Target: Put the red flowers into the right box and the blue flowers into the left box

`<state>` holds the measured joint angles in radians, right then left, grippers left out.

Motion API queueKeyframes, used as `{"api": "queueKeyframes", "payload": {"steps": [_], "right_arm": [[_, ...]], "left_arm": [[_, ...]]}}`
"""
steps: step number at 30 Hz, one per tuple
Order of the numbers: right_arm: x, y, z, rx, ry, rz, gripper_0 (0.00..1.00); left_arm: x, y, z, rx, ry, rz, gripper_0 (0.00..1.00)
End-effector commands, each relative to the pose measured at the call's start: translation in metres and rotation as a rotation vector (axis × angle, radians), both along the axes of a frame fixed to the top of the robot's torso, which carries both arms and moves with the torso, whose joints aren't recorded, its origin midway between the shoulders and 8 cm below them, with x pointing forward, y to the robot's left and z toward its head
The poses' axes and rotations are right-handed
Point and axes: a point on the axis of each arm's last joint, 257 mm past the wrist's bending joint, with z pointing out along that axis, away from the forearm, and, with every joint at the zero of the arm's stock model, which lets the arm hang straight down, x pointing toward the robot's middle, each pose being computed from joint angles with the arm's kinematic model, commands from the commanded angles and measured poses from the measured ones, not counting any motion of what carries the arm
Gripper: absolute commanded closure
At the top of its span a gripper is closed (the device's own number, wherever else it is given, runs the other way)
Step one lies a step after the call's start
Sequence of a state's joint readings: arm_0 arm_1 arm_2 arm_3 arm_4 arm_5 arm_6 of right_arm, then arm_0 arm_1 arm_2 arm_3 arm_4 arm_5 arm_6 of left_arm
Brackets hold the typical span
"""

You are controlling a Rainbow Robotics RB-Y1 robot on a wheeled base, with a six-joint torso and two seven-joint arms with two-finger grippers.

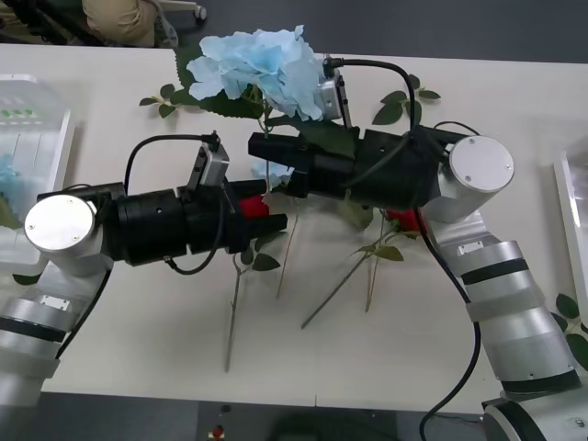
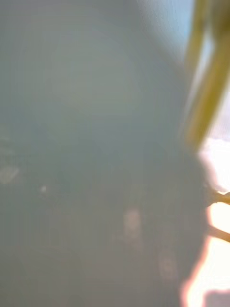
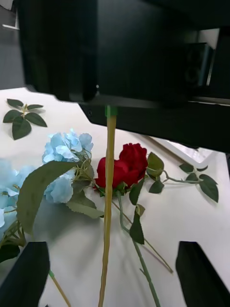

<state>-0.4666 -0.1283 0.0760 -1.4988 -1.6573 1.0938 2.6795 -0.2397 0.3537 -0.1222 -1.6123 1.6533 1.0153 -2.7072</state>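
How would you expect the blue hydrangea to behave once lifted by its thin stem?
The blue hydrangea would probably be top-heavy: its wide head sits on a thin stem. That stem looks likely to flex and sway. The fluffy petals appear light, probably staying clear of the neighbouring red roses.

The right wrist view is a grey-blue blur; only yellowish stem-like streaks (image 2: 206,91) can be made out. In the front view, the right arm (image 1: 386,165) covers most of a red rose (image 1: 401,220), and the left arm (image 1: 165,225) hides part of another (image 1: 255,208). The left box (image 1: 37,129) is cut off at the frame's left edge, the right box (image 1: 571,188) at its right.
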Motion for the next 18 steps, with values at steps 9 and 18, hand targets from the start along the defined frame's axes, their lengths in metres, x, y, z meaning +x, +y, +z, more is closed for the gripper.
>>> {"api": "queueKeyframes", "payload": {"steps": [9,18], "right_arm": [[-0.0018,0.0009,0.0119,-0.003,-0.054,0.006,1.00],[-0.0016,0.0020,0.0163,0.002,-0.060,0.009,1.00]], "left_arm": [[0.0019,-0.0274,0.0197,-0.028,-0.047,-0.006,1.00],[0.0030,-0.0267,0.0214,-0.034,-0.048,-0.001,1.00]]}}
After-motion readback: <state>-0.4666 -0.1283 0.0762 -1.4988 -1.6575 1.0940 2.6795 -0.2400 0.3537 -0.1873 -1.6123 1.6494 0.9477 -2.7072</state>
